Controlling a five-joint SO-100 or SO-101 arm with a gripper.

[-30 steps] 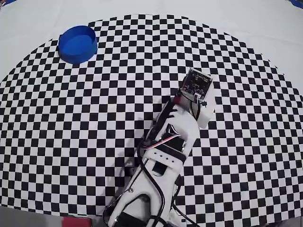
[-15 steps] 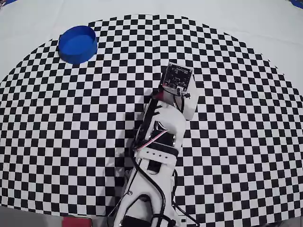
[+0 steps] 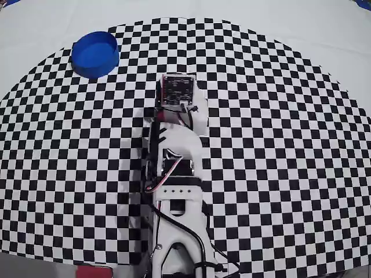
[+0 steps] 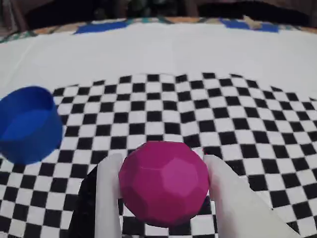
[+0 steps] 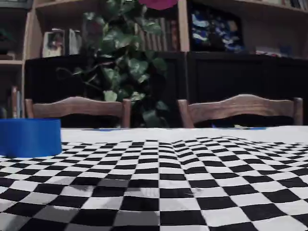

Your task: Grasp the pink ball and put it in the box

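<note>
The pink ball sits between my gripper's two white fingers, which are shut on it above the checkered mat. The box, a round blue container, stands on the mat ahead and to the left in the wrist view. In the overhead view the box is at the upper left, and my arm points up the middle; its wrist board hides the fingers and ball. The fixed view shows the box at the left and the ball's underside at the top edge.
A black-and-white checkered mat covers a white tablecloth. Two wooden chairs and a leafy plant stand behind the table's far edge in the fixed view.
In the overhead view my arm has swung left, from pointing up-right to pointing straight up, bringing the wrist closer to the blue box.
</note>
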